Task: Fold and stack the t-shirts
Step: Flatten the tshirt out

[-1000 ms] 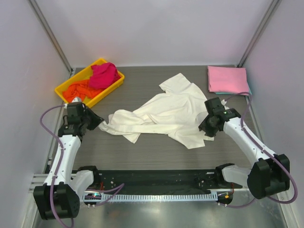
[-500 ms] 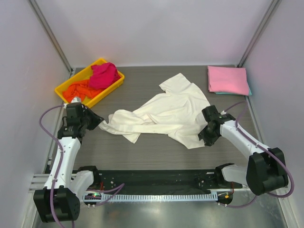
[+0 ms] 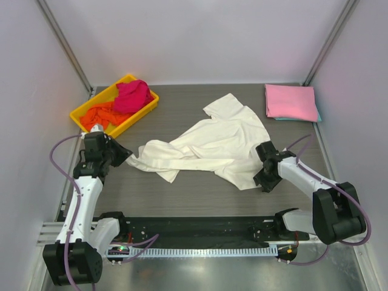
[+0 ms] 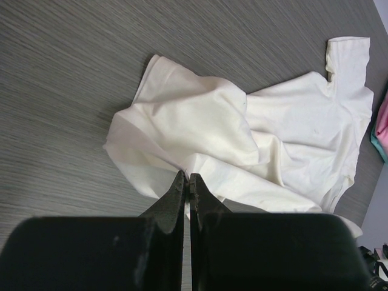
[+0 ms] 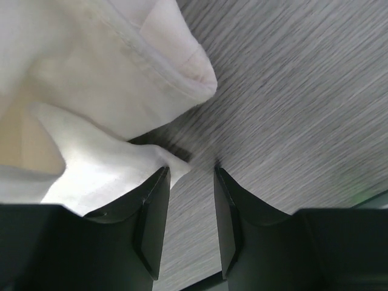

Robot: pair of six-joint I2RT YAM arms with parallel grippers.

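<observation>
A cream-white t-shirt [image 3: 212, 142] lies crumpled and spread across the middle of the table. My left gripper [image 3: 125, 157] is at its left end, jaws shut on the cloth's edge; in the left wrist view the tips [image 4: 186, 177] pinch the shirt [image 4: 200, 121]. My right gripper [image 3: 264, 183] is low at the shirt's near right corner, open. In the right wrist view a cloth corner [image 5: 173, 167] touches the left finger [image 5: 154, 206], with bare table between the jaws [image 5: 189, 173]. A folded pink t-shirt [image 3: 290, 101] lies on a teal one [image 3: 317, 116] at the back right.
A yellow tray [image 3: 80, 113] at the back left holds a magenta t-shirt [image 3: 133, 96] and an orange t-shirt [image 3: 104, 114]. Pale walls close in the left, back and right. The arm bases and a cable rail run along the near edge.
My right gripper has moved nearer and slightly left along the shirt's right edge to its lower corner. The left gripper has stayed shut on the cloth, hardly moving.
</observation>
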